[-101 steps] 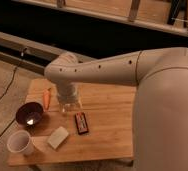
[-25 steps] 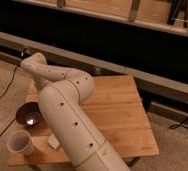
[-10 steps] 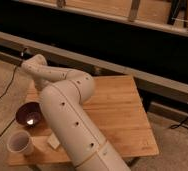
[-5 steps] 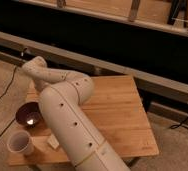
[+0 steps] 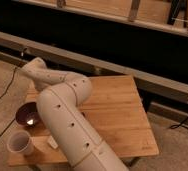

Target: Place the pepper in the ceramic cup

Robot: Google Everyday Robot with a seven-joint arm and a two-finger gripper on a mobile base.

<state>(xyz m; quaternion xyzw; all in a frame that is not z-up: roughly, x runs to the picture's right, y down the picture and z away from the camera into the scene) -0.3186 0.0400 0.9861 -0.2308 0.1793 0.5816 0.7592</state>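
Although the big white arm (image 5: 69,120) covers much of the left half of the wooden table (image 5: 118,111), several things still show. At far left a black cable (image 5: 4,91) runs across the floor. On the table's near left corner stands the white cup (image 5: 19,144), upright, its inside in shadow. Just behind it, close but not touching, sits the dark glossy bowl (image 5: 28,114) with a glint of light inside. To the right of the cup a small piece of a pale block (image 5: 52,142) shows at the edge of the arm.

The arm rises from the bottom edge, bends at an elbow over the table's middle left, and reaches back and left to the far left corner. The gripper is at that far end, turned away behind the arm's last link; it is partly open and closing, but whether it is holding something cannot be told. The pepper cannot be seen on any uncovered part of the table or in the cup's mouth; where it lies cannot be told.

Right of the arm the tabletop is plain wood. Behind it runs a long grey rail (image 5: 112,67), and at far right another cable (image 5: 184,122) hangs down to the floor.
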